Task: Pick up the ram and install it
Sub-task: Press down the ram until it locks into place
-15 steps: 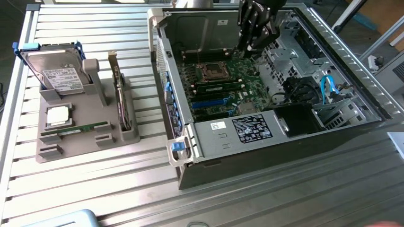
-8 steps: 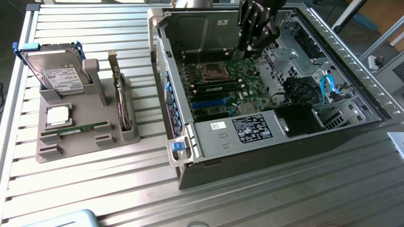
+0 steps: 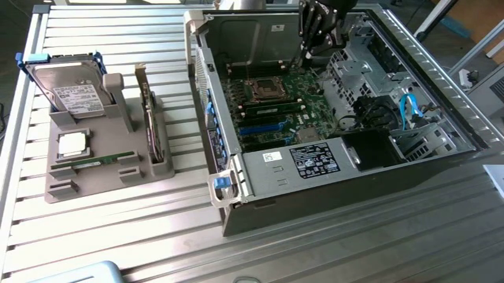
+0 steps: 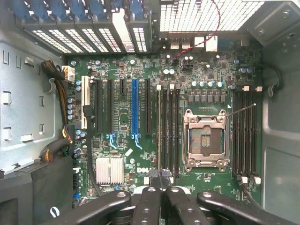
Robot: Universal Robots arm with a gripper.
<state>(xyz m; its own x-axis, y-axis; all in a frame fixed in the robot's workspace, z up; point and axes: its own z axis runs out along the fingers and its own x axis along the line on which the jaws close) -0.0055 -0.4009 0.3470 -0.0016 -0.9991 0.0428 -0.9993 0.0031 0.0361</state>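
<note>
A ram [image 3: 102, 160], a thin green stick, lies flat in the grey holder [image 3: 110, 177] at the exterior view's left. A second green stick [image 3: 272, 109] sits in a memory slot on the motherboard [image 3: 303, 112] inside the open computer case [image 3: 441, 71]. In the wrist view this stick [image 4: 159, 131] stands in the slot row beside the empty processor socket [image 4: 206, 140]. My gripper [image 3: 306, 58] hangs inside the case, above the far end of the motherboard. Its black fingers [image 4: 149, 201] meet over the end of those slots, so the gripper [image 4: 162, 180] is shut with nothing between the fingers.
The holder also carries a hard drive [image 3: 75, 94], a square silver processor [image 3: 72, 143] and an upright expansion card [image 3: 150, 118]. Inside the case are a black power supply [image 3: 315, 159], blue cables [image 3: 409, 109], a drive cage and blue-tabbed card slots [image 4: 134, 105]. The slatted metal table [image 3: 118, 236] surrounds everything.
</note>
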